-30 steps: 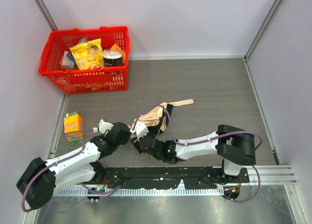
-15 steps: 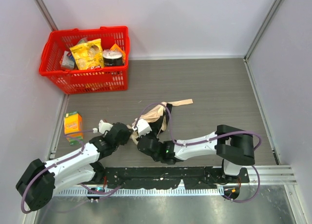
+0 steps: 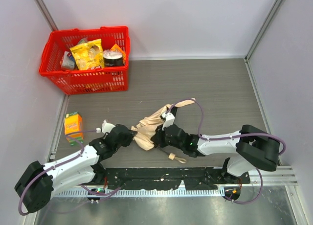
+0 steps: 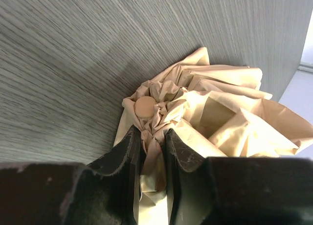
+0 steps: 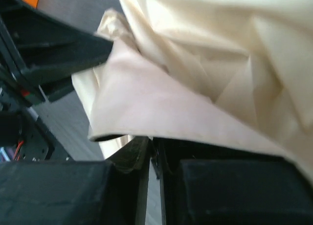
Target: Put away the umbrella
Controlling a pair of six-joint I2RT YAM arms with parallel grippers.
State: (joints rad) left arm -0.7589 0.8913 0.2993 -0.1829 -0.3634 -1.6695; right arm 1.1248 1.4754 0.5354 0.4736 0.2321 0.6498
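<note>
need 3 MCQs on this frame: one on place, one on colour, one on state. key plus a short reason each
1. Where does the basket stand?
A) between the two arms
B) far left corner
C) far right corner

2. What colour is the umbrella fabric?
A) blue
B) black
C) beige

3. What is the left gripper doing?
A) pinching the umbrella fabric
B) hanging open, touching nothing
C) holding the basket

Key:
1 B: the top view shows it far left, away from the arms.
2 C: both wrist views show pale beige cloth.
3 A: its wrist view shows cloth squeezed in its closed jaws.
</note>
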